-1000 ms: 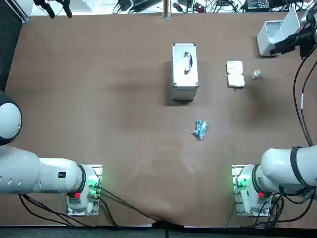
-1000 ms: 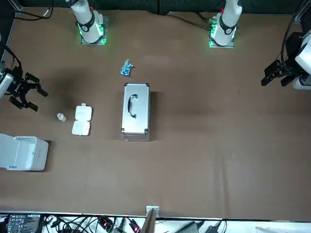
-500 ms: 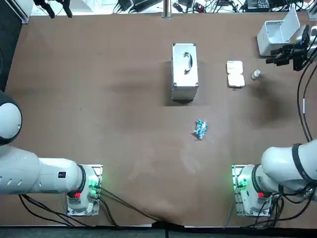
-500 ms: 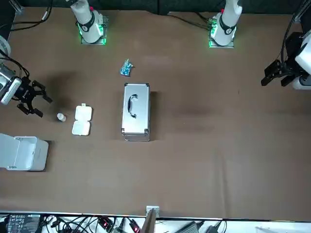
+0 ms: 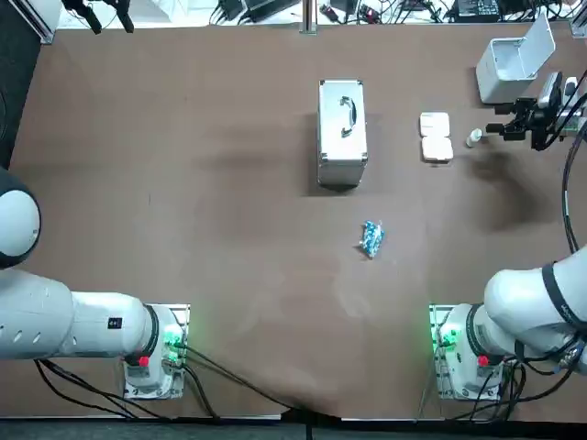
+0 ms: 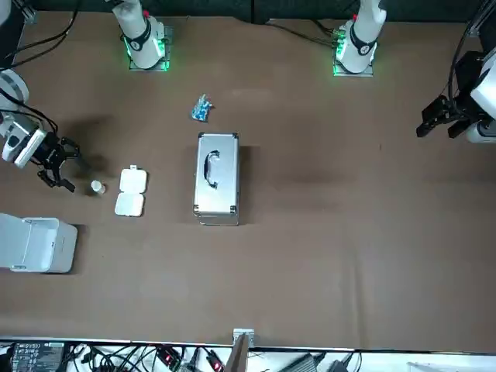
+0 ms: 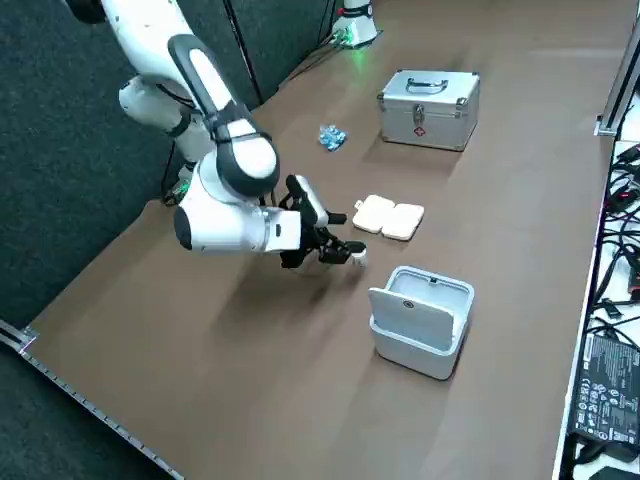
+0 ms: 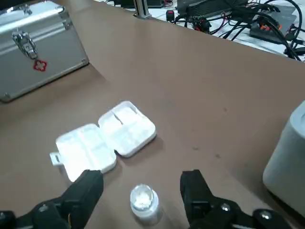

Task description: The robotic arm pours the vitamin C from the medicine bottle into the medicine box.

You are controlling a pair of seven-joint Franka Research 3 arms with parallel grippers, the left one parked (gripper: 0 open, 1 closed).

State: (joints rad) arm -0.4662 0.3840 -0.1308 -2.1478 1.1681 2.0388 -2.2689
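right gripper open wide at the medicine bottle, nothing held

right gripper (image 5: 500, 122) hangs low over the brown table (image 5: 229, 183) near its right edge, fingers spread wide and empty, pointing toward 9 o'clock in the top view. the medicine bottle (image 5: 473, 137), small and clear with white contents showing at its top, stands upright on the table just beyond the fingertips, at the gripper's 9 o'clock. in the wrist view the bottle (image 8: 144, 202) lines up with the gap between the two fingers (image 8: 88, 188), and neither finger touches it.

the medicine box (image 5: 436, 137) is white and lies open, its two halves flat side by side, just beside the bottle at the bottle's 9 o'clock in the top view. a silver case (image 5: 342, 131) with a handle on top sits well apart from the box, at its 9 o'clock. a blue packet (image 5: 371, 238) lies at about 5 o'clock of the case. a white bin (image 5: 514, 60) with its lid raised stands at 1 o'clock of the bottle, near the table's far right corner
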